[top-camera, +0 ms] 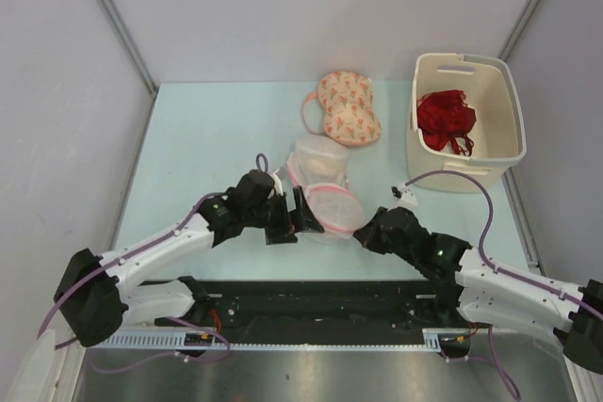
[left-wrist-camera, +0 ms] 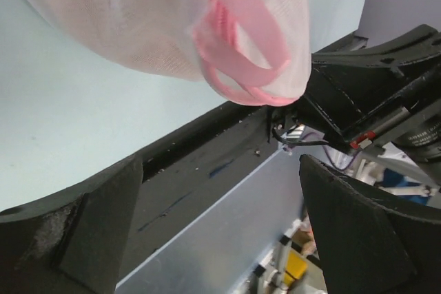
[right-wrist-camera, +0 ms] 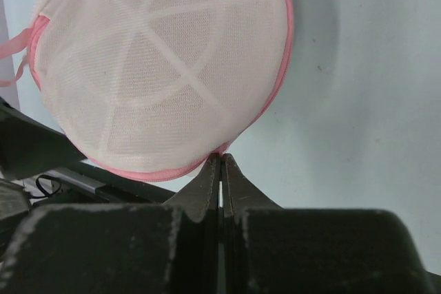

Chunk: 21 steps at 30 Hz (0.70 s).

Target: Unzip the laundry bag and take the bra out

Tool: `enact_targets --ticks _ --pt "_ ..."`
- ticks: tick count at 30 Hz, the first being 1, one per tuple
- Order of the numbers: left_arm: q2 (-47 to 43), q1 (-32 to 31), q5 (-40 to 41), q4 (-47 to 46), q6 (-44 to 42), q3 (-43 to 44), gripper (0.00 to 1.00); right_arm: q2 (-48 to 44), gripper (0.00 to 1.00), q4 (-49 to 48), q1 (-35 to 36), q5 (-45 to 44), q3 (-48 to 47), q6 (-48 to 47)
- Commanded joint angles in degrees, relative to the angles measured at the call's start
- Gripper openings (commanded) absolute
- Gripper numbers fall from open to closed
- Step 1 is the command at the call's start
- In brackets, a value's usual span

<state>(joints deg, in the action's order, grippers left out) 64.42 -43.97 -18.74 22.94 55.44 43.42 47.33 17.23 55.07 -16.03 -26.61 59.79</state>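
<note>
The laundry bag (top-camera: 332, 206), a round white mesh pouch with pink zipper trim, lies at the near middle of the table. A pale peach tone shows through its mesh; the bra itself is hidden inside. My right gripper (top-camera: 361, 229) is shut, its tips pinching the bag's pink rim (right-wrist-camera: 222, 151) at the near right edge. My left gripper (top-camera: 294, 215) is open just left of the bag. In the left wrist view the bag (left-wrist-camera: 124, 18) and a pink loop (left-wrist-camera: 241, 53) hang above the open jaws (left-wrist-camera: 220, 191), with nothing between them.
The bag's other half (top-camera: 318, 157) lies just behind its pink-rimmed face. A pink bra with red motifs (top-camera: 347, 107) lies further back. A white bin (top-camera: 443, 174) at the back right holds a red lacy bra (top-camera: 447, 120).
</note>
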Motion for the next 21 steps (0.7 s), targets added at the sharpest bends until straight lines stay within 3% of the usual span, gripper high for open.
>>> enact_targets --ticks 1,8,11,14,15,16,17,18,21 --pt "1.5 -0.7 -2.8 -14.0 11.0 -2.1 1.0 -0.4 0.0 -0.3 0.4 -3.5 -2.5 1.1" --pt "7.9 -2.4 -0.4 -19.3 14.1 0.3 1.0 0.7 0.0 -0.2 2.1 -4.9 -2.4 1.7" --pt "11.4 -2.7 -0.7 -21.3 14.4 1.2 0.92 0.6 0.0 -0.2 2.6 -5.4 -2.4 2.0" --pt "13.5 -3.1 -0.9 -21.6 14.4 2.3 0.72 0.0 0.0 0.1 2.7 -5.8 -2.5 2.3" --pt "13.7 -3.1 -0.9 -21.5 14.3 2.5 0.5 -0.1 0.0 0.3 2.7 -5.9 -2.5 2.3" --pt "13.7 -3.1 -0.8 -21.1 13.5 2.8 0.34 -0.4 0.0 1.8 2.8 -6.4 -2.4 2.3" --pt "13.6 -3.0 -0.3 -19.8 12.9 3.6 0.06 -1.2 0.0 2.7 2.7 -6.8 -2.4 2.2" --pt "13.6 -2.7 -0.3 -19.1 12.0 4.1 0.0 -1.7 0.0 3.8 2.6 -7.3 -2.5 1.5" --pt "12.5 -1.3 -2.4 -16.4 7.8 5.4 0.01 -4.4 0.0 6.1 1.3 -8.1 -2.5 -1.8"
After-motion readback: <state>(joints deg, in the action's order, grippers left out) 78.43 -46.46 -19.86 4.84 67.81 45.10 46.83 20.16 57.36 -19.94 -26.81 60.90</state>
